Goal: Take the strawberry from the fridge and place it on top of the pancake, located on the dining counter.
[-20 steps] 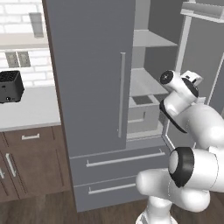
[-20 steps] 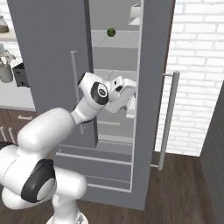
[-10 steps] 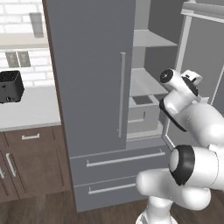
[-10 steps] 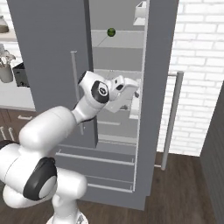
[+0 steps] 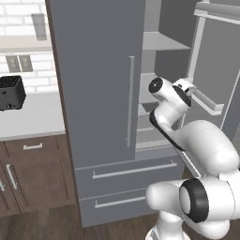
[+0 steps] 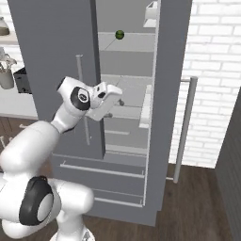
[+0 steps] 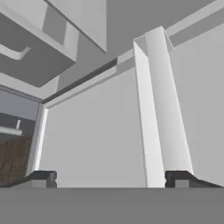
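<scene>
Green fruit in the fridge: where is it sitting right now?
In the right base view, the small green fruit sits on an upper shelf inside the open fridge, above and slightly right of the open gripper, which is at the middle shelves.

You see the fridge (image 5: 101, 108) with its right door open, pale shelves (image 5: 161, 42) inside, and a black toaster (image 5: 10, 93) on the left.

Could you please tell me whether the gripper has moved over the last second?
Yes. The open gripper has shifted left in the right base view, closer to the closed door's handle.
</scene>
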Robot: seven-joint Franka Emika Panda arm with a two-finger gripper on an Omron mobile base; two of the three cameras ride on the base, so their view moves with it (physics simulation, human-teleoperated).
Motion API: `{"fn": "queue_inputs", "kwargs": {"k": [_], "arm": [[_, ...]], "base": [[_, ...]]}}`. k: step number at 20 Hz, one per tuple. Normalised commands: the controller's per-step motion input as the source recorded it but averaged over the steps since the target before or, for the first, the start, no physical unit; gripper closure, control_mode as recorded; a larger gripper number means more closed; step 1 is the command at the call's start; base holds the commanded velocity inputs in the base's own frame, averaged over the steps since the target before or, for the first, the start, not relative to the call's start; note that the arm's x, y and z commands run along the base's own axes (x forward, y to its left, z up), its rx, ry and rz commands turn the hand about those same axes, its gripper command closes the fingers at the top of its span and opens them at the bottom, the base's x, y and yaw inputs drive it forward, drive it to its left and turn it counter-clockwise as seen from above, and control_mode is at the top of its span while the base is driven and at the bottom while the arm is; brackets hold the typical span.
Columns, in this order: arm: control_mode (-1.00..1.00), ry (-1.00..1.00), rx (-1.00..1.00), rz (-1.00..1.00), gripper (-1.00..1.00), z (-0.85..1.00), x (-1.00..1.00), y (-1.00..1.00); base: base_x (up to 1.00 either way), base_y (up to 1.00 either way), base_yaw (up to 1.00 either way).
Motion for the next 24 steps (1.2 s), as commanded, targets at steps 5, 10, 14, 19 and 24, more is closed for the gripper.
{"fn": "queue_inputs", "kwargs": {"k": [5, 10, 14, 19, 24], "arm": [[-1.0, -0.1, 0.23, 0.0, -1.0, -0.04, -0.01, 1.0], [-1.0, 0.0, 0.59, -0.03, -1.0, -0.2, 0.0, 0.96], [-1.0, 0.0, 0.84, -0.08, -1.0, -0.07, 0.0, 0.47], [-1.0, -0.11, 0.59, -0.08, -1.0, 0.23, 0.25, 0.3], [-1.0, -0.13, 0.05, -0.12, -1.0, 0.71, 0.3, 0.06]], "base": [[0.0, 0.0, 0.0], [0.0, 0.0, 0.0], [0.0, 0.0, 0.0], [0.0, 0.0, 0.0], [0.0, 0.0, 0.0]]}}
